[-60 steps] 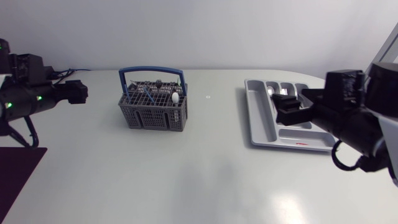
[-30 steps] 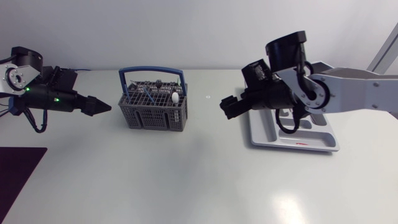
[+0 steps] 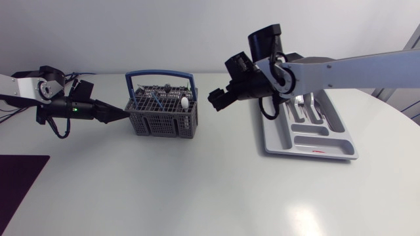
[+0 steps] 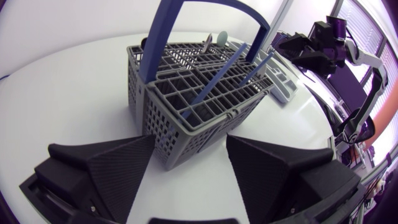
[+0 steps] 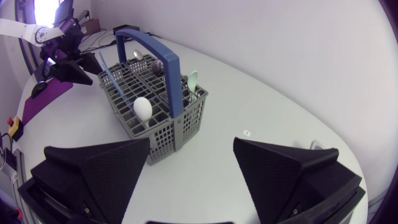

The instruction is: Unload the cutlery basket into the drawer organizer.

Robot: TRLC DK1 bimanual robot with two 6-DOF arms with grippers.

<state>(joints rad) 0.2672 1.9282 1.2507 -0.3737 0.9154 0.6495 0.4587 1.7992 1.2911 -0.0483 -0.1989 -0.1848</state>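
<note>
"What lay nearest you on the table?"

"A dark mat (image 3: 18, 176) at the near left corner. Past it, left of the middle, the grey cutlery basket (image 3: 163, 113) stood upright with its blue handle (image 3: 161, 76) arched over the top."

"And the arms?"

"The left gripper (image 3: 122, 116) was low at the basket's left side. Its fingers were spread and a corner of the basket sat just ahead of them. I couldn't tell whether they touched it. The right gripper (image 3: 216, 99) hung on the basket's other side, near it but apart. It was spread wide too, with only table showing between the fingers."

"Was the basket loaded?"

"It was. A white spoon (image 5: 142, 108) stood bowl-up at the end nearest the right arm, and a pale green one (image 5: 193, 78) stood beyond the handle. Blue-handled pieces (image 4: 214, 79) leaned across the compartments."

"And the drawer organizer?"

"The drawer organizer (image 3: 308, 141) lay flat, well off to the basket's right. The right arm crossed over its far end. A silvery piece (image 3: 302, 99) showed in a far compartment, too hidden for me to name."
</note>
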